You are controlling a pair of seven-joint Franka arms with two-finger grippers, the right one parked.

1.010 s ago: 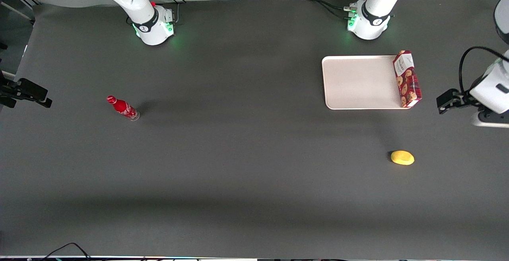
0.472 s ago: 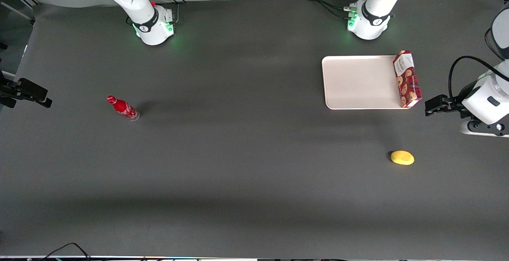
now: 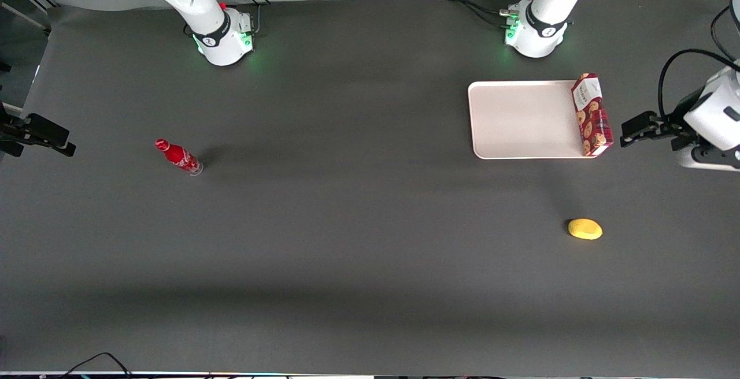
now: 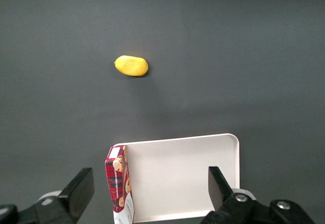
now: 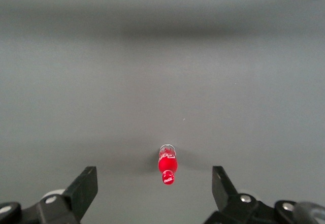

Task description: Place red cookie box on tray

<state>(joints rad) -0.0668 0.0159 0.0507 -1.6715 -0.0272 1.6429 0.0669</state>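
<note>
The red cookie box (image 3: pixel 592 114) stands on a long narrow side along the end of the tray (image 3: pixel 523 119) that faces the working arm. Its white label end points away from the front camera. My left gripper (image 3: pixel 632 130) hovers above the table just beside the box, toward the working arm's end, apart from it. The left wrist view looks down on the box (image 4: pixel 118 183) and the tray (image 4: pixel 177 176) between the wide-apart fingers (image 4: pixel 81 192). That gripper (image 4: pixel 150 193) is open and holds nothing.
A yellow lemon-like object (image 3: pixel 585 229) lies on the dark mat nearer the front camera than the tray, and shows again as the yellow object (image 4: pixel 131 65). A red bottle (image 3: pixel 178 156) stands far toward the parked arm's end. Two arm bases (image 3: pixel 535 35) sit at the table's back edge.
The left gripper has moved closer to the box and then farther from the front camera, level with the box's near end. Box and tray have not moved.
</note>
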